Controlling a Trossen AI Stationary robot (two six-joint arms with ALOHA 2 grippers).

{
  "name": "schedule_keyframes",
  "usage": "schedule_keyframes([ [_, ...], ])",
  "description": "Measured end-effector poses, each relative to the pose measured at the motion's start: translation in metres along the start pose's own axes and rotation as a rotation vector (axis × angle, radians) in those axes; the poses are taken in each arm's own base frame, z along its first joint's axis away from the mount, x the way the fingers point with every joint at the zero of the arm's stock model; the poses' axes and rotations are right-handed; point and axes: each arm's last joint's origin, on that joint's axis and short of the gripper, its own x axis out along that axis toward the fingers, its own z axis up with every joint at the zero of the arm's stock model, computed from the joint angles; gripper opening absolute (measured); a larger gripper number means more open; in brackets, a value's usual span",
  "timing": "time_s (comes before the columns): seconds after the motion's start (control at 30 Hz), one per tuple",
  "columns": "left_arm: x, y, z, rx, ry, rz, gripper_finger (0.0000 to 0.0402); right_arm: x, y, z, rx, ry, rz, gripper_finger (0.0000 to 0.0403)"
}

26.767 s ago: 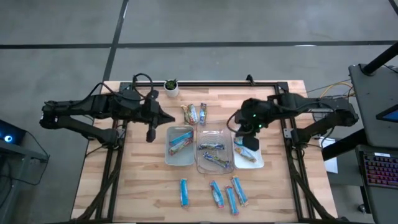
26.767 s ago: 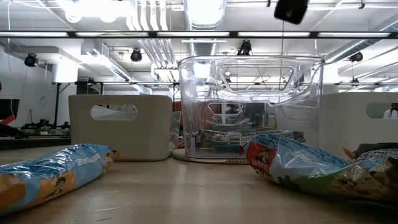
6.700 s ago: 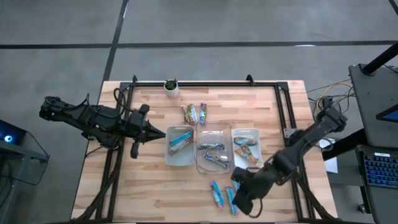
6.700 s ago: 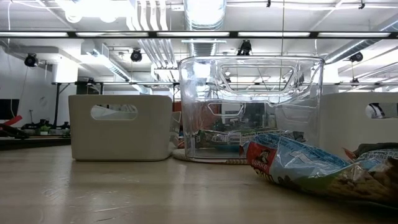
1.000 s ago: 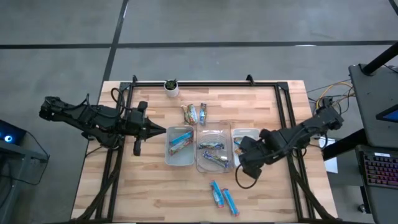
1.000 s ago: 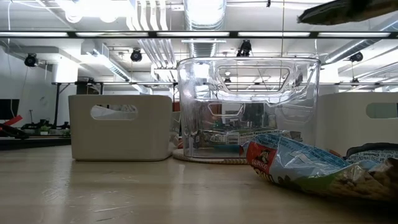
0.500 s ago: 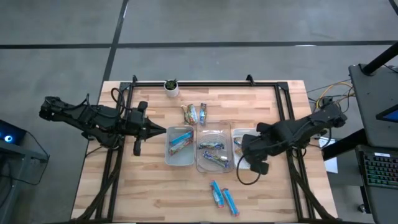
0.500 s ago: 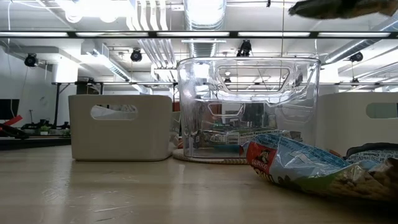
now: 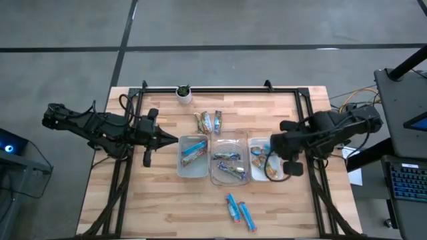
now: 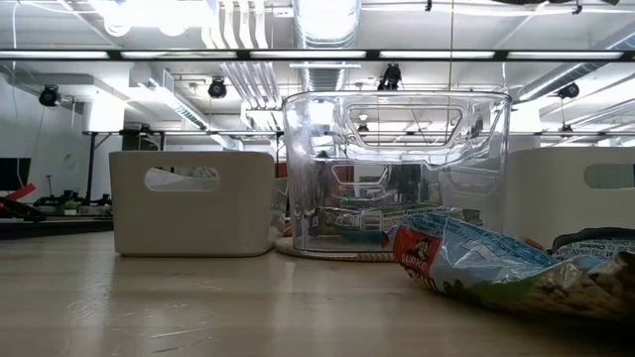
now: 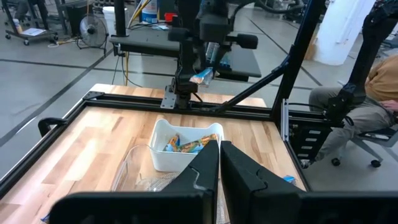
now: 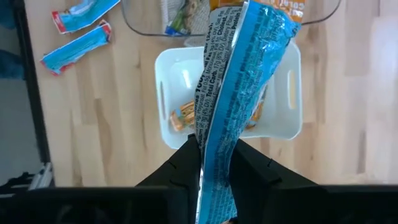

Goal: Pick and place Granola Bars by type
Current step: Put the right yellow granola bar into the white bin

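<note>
Wooden slats make up the table (image 9: 160, 200), set on a grey concrete floor with ducts and strip lights overhead; across its middle stand three trays side by side, a pale left tray (image 9: 181, 167), a clear middle tray (image 9: 230, 183) and a white right tray (image 9: 253, 141), presumably one for each kind of bar; the right gripper (image 12: 214, 163) hangs directly above the white tray, its fingers pinched tight on one end of a blue-and-orange granola bar (image 12: 233, 81), so that the wrapper dangles down from the jaws straight toward the tray's opening, where similar orange bars already lie; I judge it is held there so that a release drops it among its own kind; from above the arm hides most of this, so I cannot be sure how high the bar hangs over the rim; two blue bars (image 9: 238, 210) lie loose on the near part of the table, well apart from the gripper, and three more bars (image 9: 208, 121) sit behind the trays, near a small plant pot (image 9: 183, 92); the left gripper (image 11: 219, 163) waits closed and empty at the left side of the table, pointing toward the trays.
</note>
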Motion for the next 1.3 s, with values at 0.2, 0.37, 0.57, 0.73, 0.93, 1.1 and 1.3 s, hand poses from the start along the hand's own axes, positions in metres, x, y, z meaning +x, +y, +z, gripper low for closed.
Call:
schedule_keyframes([
  [0.2, 0.0, 0.0, 0.0, 0.001, 0.001, 0.005, 0.0, 0.001, -0.011, 0.005, -0.096, 0.0, -0.014, 0.0065],
  [0.37, 0.0, 0.001, 0.0, 0.001, -0.001, 0.027, 0.0, 0.003, -0.017, 0.008, -0.156, 0.006, -0.024, 0.0062],
  [0.57, 0.0, 0.001, 0.0, -0.002, -0.002, 0.034, 0.0, 0.01, -0.022, 0.014, -0.191, 0.029, -0.035, 0.0057],
  [0.73, 0.0, 0.001, 0.0, -0.004, -0.002, 0.034, 0.0, 0.019, -0.022, 0.019, -0.228, 0.031, -0.036, 0.006],
  [0.93, 0.0, 0.001, 0.0, -0.025, -0.005, 0.033, 0.0, 0.033, -0.021, 0.021, -0.241, 0.025, -0.035, 0.0056],
  [1.1, 0.0, 0.001, 0.0, -0.033, -0.005, 0.033, 0.0, 0.049, -0.022, 0.018, -0.245, 0.042, -0.038, 0.0055],
  [1.3, 0.0, 0.001, 0.0, -0.034, -0.005, 0.033, 0.0, 0.065, -0.023, 0.013, -0.225, -0.015, -0.027, 0.0054],
])
